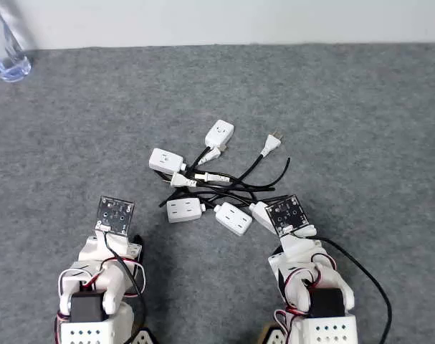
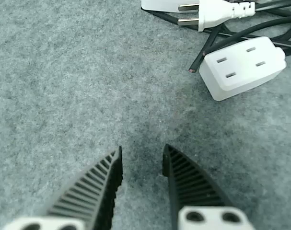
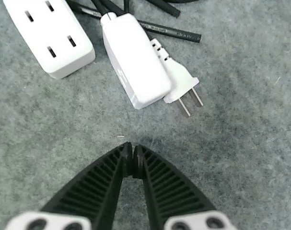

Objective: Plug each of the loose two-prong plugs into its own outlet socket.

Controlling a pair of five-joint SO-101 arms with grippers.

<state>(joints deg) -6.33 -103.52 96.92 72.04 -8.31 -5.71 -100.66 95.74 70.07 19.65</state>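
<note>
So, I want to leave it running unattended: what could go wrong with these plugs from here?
The cords are tangled, so pulling on one may drag the rest along. The plug by the right arm lies flat, tight beside a socket, so a grasp may shove both. The sockets sit loose on the carpet and may slide when pushed against.

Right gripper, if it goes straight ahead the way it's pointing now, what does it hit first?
Probably the near end of the white socket block, with a loose two-prong plug just beside it. The right gripper angles down, so the carpet may come first.
</note>
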